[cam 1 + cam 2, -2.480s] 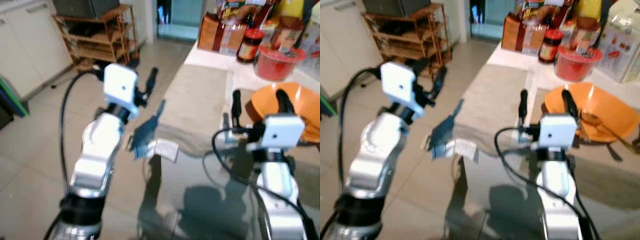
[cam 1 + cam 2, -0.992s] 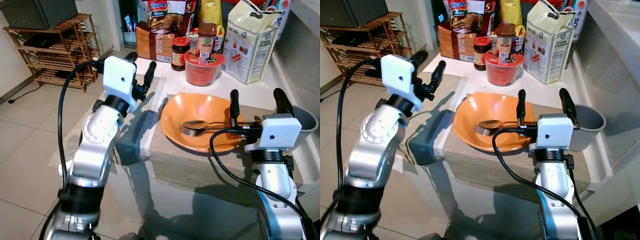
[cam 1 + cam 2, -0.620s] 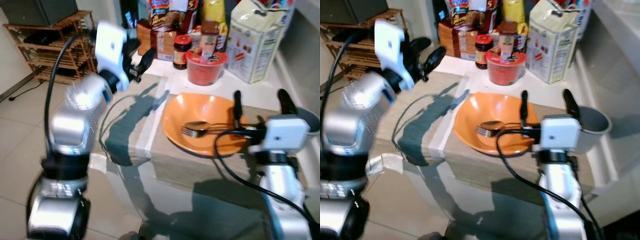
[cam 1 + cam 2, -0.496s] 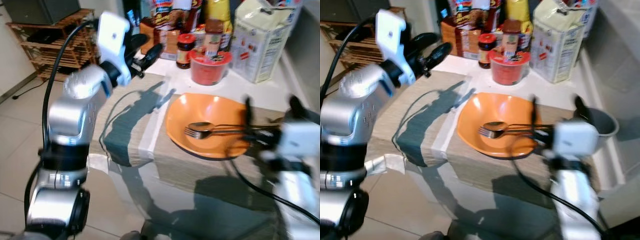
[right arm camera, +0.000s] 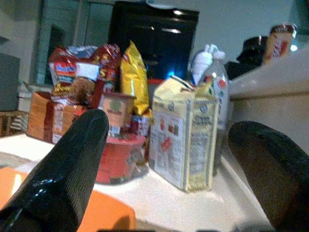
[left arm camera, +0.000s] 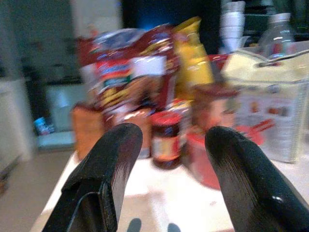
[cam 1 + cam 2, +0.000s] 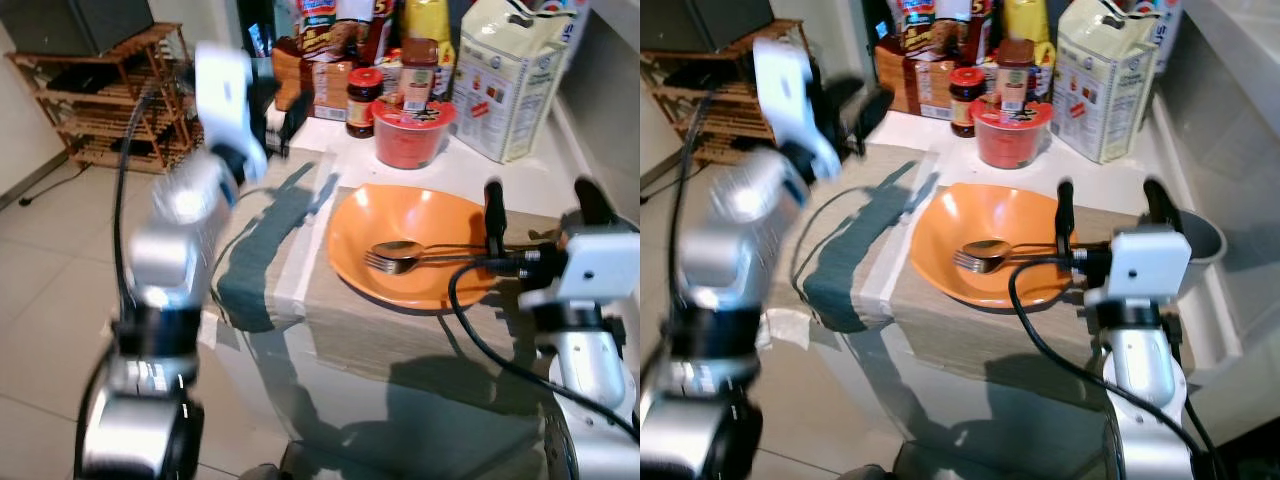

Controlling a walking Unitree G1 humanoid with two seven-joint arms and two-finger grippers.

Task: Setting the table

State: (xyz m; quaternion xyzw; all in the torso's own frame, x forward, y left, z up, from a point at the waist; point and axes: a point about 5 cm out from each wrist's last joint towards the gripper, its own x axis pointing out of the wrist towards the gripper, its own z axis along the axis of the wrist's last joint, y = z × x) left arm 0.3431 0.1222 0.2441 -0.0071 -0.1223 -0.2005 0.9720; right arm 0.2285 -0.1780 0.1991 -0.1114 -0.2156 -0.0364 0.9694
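Table [image 7: 400, 345] setting appears barely begun: a beige mat [image 7: 970, 330] covers the near end, and on it sits an orange bowl [image 7: 990, 240] holding a fork [image 7: 385, 264] and spoon [image 7: 398, 247] together, neither yet laid out beside it. Groceries crowd the far end, among them a flour bag [image 7: 520, 70], a red tub [image 7: 405, 135] and a jar [image 7: 361, 100]. A grey cup [image 7: 1200, 240] stands just beside the bowl. The left gripper [image 6: 164, 159] hovers over the mat's left part, the right gripper [image 7: 535, 205] over the bowl's edge; both have jaws apart and empty.
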